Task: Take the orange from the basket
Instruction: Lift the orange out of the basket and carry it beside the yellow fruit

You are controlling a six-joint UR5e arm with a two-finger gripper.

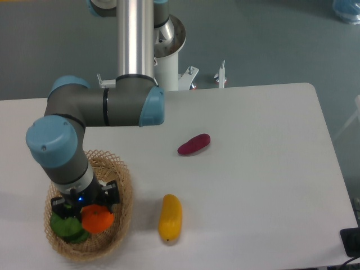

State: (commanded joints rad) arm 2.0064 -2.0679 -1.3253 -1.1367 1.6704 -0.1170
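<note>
The orange (98,221) is small, round and bright. It sits between the fingers of my gripper (90,210), over the middle part of the basket (125,194). The gripper is shut on the orange and hangs straight down from the wrist, whose dark body covers the fruit's upper edge. The basket is an oval tan wicker one at the table's front left corner. My forearm and wrist hide much of its inside.
A green vegetable (66,226) lies in the basket, left of the orange. A long yellow-orange fruit (170,217) lies on the table right of the basket. A dark red fruit (194,144) lies farther back. The arm's base column (135,39) stands at the table's rear.
</note>
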